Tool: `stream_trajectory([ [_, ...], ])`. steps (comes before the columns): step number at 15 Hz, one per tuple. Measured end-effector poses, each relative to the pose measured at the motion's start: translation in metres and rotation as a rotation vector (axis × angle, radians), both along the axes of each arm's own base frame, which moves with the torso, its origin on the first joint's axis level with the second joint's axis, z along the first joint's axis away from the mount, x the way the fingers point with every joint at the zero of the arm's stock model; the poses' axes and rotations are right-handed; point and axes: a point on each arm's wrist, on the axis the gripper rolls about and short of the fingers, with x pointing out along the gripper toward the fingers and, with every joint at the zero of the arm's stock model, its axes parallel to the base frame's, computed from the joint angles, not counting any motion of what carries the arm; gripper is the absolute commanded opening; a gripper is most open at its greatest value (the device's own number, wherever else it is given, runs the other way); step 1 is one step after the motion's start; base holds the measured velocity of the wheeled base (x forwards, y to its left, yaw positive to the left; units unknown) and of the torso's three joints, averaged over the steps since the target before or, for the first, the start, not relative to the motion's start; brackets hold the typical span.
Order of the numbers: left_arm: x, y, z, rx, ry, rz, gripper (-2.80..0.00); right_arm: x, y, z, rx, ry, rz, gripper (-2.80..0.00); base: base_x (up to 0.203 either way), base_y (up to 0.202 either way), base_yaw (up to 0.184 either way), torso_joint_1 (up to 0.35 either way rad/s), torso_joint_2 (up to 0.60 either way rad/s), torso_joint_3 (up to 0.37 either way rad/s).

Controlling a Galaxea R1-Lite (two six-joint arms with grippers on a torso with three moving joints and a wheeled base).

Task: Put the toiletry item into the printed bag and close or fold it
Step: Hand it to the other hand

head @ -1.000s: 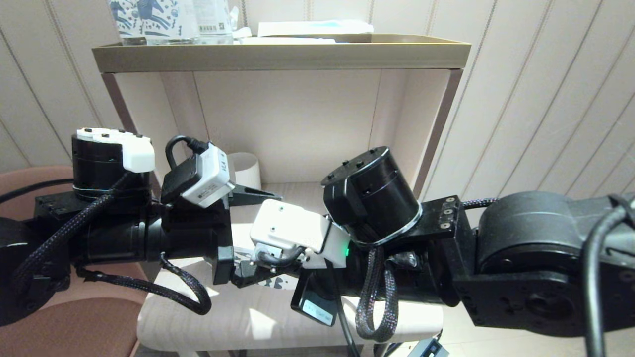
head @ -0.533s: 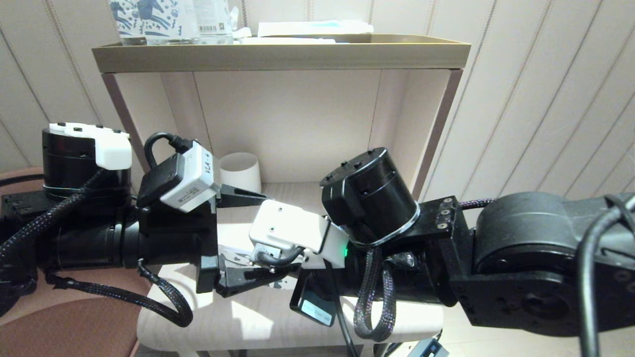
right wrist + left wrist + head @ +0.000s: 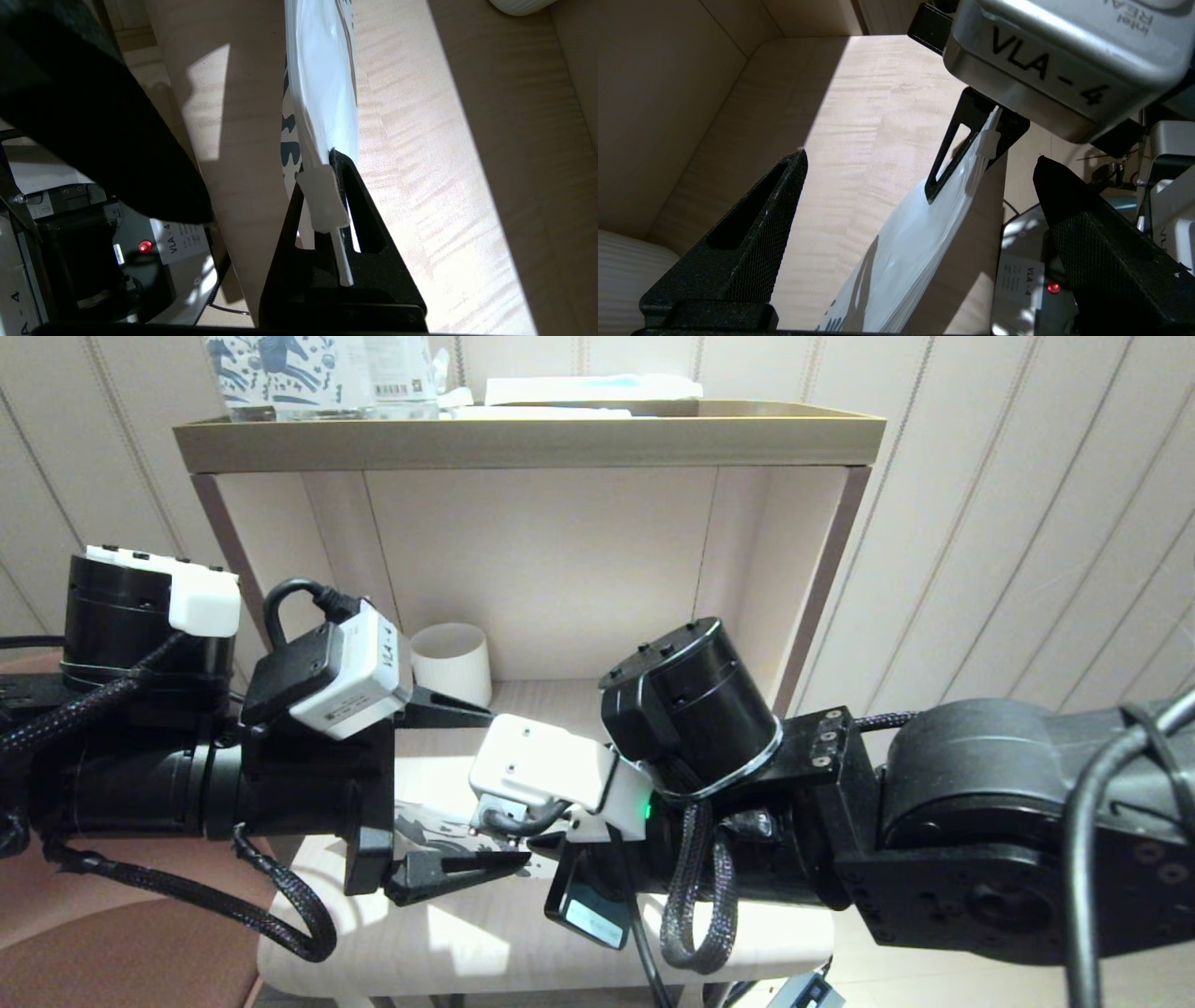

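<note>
Wooden shelf (image 3: 878, 93), sunlit. Right gripper (image 3: 327, 196) clamped on printed bag (image 3: 322, 93) at its slider edge, bag hanging above shelf. Left gripper (image 3: 920, 186) spread wide, empty, bag between its fingers untouched. Bag contents not visible. White mug (image 3: 453, 658) behind.

The printed bag (image 3: 322, 93) is a white plastic zip pouch with dark blue markings, seen edge-on in the right wrist view, running from the top centre of the frame down to the middle. Its white slider tab (image 3: 323, 199) sits at its lower end. In the head view only a patch of the bag shows, left of centre. The toiletry item is possibly inside; it cannot be made out.
</note>
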Motion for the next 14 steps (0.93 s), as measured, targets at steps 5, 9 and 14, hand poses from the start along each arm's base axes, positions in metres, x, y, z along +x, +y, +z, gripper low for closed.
stream_trajectory([
  [5, 0.002, -0.002, 0.001, -0.027, 0.026, 0.007, 0.00, 0.001, 0.001, 0.000, 0.002, 0.001, 0.000, -2.80, 0.000, 0.000, 0.000, 0.000, 0.00, 0.000],
  [9, 0.006, -0.005, -0.004, -0.016, 0.041, 0.003, 0.00, 0.001, 0.002, 0.001, 0.016, 0.015, 0.012, -2.80, 0.000, 0.000, 0.000, 0.000, 0.00, 0.000],
  [14, 0.005, -0.011, -0.007, -0.011, 0.055, -0.012, 0.00, 0.001, 0.003, 0.003, 0.030, 0.019, 0.009, -2.80, 0.000, 0.000, 0.000, 0.000, 0.00, 0.000],
])
